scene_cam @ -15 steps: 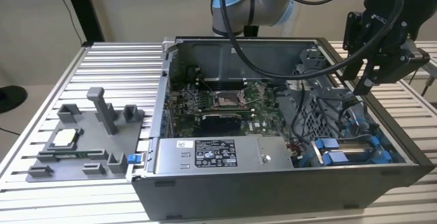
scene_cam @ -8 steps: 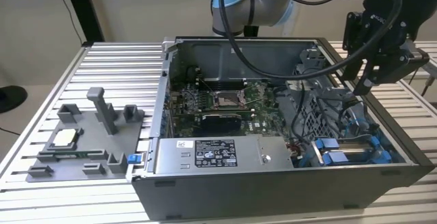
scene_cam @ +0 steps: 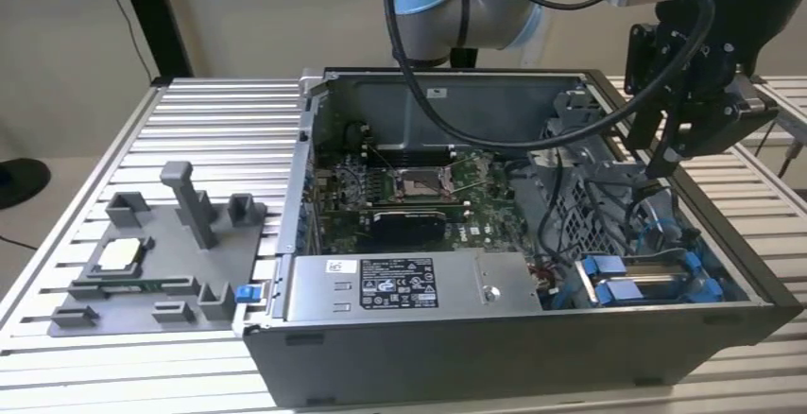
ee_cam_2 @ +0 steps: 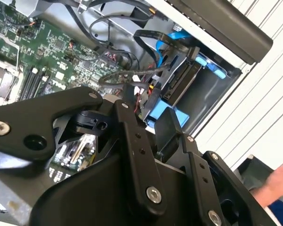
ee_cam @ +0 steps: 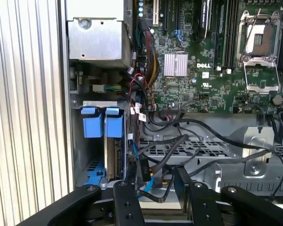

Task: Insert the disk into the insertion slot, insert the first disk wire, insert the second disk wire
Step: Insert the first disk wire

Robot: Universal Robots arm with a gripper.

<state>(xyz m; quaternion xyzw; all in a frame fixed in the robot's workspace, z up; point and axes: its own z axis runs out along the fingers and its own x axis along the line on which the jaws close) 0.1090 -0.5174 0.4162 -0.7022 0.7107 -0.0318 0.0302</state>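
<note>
The disk sits in its blue frame in the slot at the case's corner, on the exterior view's right. It also shows in both wrist views, as the disk behind two blue tabs and as the disk standing on edge. My gripper hangs just above the drive bay, fingers pointing down. In both wrist views the gripper is open, with a gap between its black fingers. Loose black wires and a blue connector lie below that gap, beside the disk.
The open computer case lies on a slatted table. Inside are the motherboard and a grey power supply box. A grey parts fixture stands at the exterior view's left. A person's hand is near the case's outer side.
</note>
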